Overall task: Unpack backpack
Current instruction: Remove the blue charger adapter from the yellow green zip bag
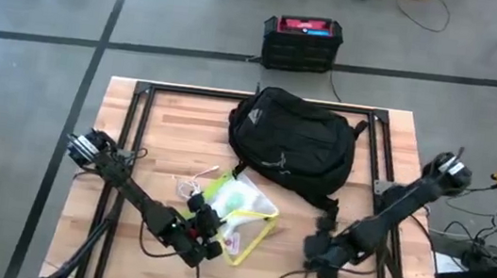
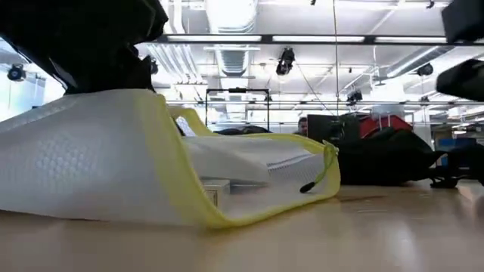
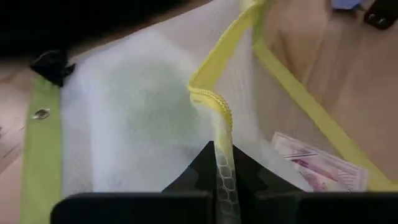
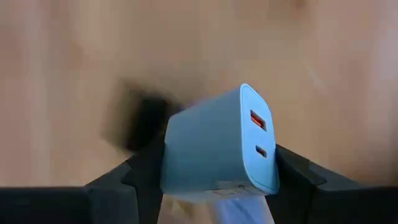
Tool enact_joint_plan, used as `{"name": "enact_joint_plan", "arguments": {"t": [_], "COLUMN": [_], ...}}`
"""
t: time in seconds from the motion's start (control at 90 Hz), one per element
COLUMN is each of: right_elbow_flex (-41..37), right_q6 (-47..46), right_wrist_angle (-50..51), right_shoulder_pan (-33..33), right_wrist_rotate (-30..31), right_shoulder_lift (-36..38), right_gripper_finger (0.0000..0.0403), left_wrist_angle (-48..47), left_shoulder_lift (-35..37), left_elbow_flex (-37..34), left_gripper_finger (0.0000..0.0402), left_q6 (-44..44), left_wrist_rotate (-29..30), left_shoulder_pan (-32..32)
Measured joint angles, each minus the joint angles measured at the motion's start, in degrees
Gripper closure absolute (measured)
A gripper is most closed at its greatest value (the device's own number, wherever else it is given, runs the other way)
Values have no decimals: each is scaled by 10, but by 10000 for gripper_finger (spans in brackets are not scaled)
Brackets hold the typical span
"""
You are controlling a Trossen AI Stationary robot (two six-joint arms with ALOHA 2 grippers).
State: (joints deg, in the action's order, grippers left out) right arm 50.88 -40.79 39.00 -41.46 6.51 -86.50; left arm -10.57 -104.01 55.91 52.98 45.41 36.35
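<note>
L gripper (image 1: 201, 240), in front of backpack (image 1: 293, 143), pinching mesh pouch (image 1: 238, 204) by its yellow zip edge; risk: thin edge slips out. R gripper (image 1: 322, 254), front-right of backpack, clamped on blue charger (image 4: 219, 148); smooth sides, could twist loose.

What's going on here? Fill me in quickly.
Two robot arms are unpacking a backpack that lies on the wooden table. The left gripper is shut on the yellow edge of a mesh pouch, already out and lying in front of the backpack. The right gripper holds a light blue charger just above the tabletop near the front right. A white cable lies beside the pouch.
</note>
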Motion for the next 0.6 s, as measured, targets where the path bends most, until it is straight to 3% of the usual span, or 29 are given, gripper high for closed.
{"name": "enact_joint_plan", "arguments": {"t": [0.256,0.6], "right_elbow_flex": [-20,-18], "right_q6": [-30,-27], "right_wrist_angle": [-7,32], "right_shoulder_pan": [-13,-8], "right_wrist_rotate": [-106,-118], "right_shoulder_lift": [-10,-9], "right_gripper_finger": [201,138], "left_wrist_angle": [2,8], "left_shoulder_lift": [2,6], "left_elbow_flex": [3,3], "left_gripper_finger": [402,402], "left_q6": [-2,-15], "left_wrist_rotate": [-14,-10], "left_shoulder_pan": [0,0]}}
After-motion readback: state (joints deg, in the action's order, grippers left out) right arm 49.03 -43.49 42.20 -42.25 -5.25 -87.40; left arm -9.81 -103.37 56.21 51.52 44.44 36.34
